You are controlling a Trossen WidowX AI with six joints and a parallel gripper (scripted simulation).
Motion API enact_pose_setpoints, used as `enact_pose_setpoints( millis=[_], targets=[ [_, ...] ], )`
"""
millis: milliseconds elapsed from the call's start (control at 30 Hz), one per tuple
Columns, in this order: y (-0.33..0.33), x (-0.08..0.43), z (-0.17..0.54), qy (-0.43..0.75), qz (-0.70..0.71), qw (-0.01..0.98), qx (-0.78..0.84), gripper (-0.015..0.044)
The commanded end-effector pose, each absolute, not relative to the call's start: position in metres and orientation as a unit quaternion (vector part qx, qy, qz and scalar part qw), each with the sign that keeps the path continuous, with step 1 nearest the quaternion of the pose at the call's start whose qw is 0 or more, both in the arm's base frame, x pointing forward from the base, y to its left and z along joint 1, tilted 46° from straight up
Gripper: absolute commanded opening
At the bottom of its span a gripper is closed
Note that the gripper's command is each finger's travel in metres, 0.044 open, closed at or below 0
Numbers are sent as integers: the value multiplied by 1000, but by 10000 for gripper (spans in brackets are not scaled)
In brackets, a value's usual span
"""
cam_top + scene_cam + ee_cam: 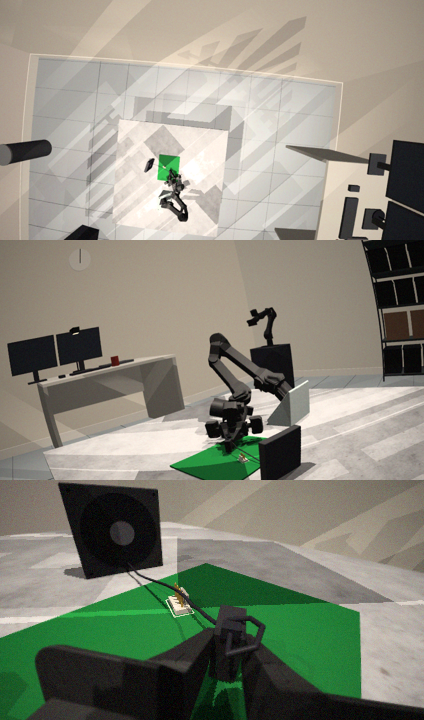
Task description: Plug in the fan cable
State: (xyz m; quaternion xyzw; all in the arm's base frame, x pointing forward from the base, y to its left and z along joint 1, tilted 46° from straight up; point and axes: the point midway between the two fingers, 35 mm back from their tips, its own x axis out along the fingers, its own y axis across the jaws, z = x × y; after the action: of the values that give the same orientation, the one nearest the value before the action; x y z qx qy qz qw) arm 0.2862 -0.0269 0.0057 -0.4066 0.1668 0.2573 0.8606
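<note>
The black plug is between my fingertips, over the green board. My gripper is shut on it. The white four-pin header stands on the board with its tan pins upright and bare. In the wrist view it is left of the plug and farther off; the two are apart. The thin black cable runs from the plug past the header to the fan. The plug's underside is hidden.
The square black fan stands upright beside the board. A pale wedge-shaped block stands near the arm's base. A desk with monitors and a shelf rack are farther away.
</note>
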Motion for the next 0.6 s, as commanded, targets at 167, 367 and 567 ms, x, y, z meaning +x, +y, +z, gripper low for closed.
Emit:
enact_pose_setpoints(
  millis=[167, 367, 567],
  targets=[
    [-29, 286, 4, 167, 257, 861, -407, 0],
    [-29, 286, 4, 167, 257, 861, -407, 0],
    [-29, 286, 4, 167, 257, 861, -407, 0]
  ],
)
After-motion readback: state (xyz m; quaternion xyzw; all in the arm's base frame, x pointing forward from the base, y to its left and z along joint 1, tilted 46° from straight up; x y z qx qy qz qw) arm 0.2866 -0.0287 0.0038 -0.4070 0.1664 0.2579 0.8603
